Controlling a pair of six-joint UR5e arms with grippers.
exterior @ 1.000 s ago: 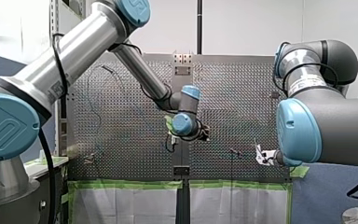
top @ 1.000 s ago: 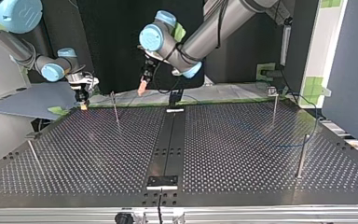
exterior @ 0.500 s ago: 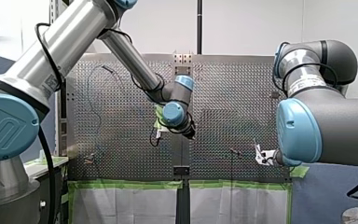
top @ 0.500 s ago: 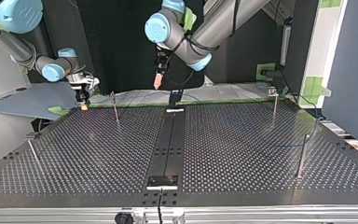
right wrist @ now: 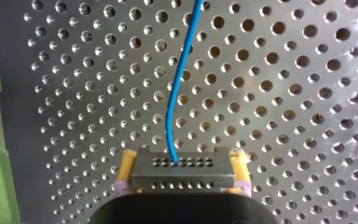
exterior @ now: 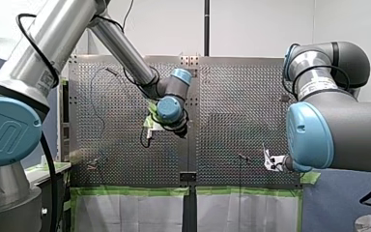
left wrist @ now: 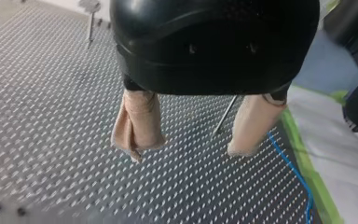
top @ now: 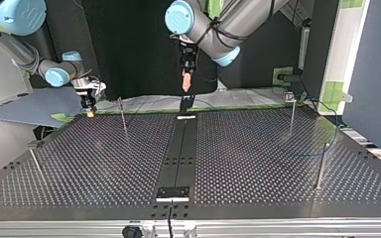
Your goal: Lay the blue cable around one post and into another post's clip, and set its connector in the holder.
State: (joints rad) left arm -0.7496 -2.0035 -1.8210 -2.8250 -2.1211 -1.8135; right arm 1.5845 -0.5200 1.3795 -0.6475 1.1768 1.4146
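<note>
left pincer (left wrist: 193, 140): beige pads (left wrist: 140, 122) spread, above tabletop (left wrist: 46, 116) | right pincer (right wrist: 182, 178): yellow pads (right wrist: 126, 164) pinching connector (right wrist: 182, 169) over tabletop | blue cable (right wrist: 174, 102): runs from connector across tabletop

Blue cable (right wrist: 176, 98), thin and gently curved, runs over the perforated worktop (right wrist: 284, 93) into the connector (right wrist: 182, 162). That's a small grey block with rows of holes, pinched between my right claw's (right wrist: 182, 171) yellow pads. In the left wrist view the cable lies flat beside the green tape (left wrist: 313, 179), near a slim metal post (left wrist: 224, 115).
</note>
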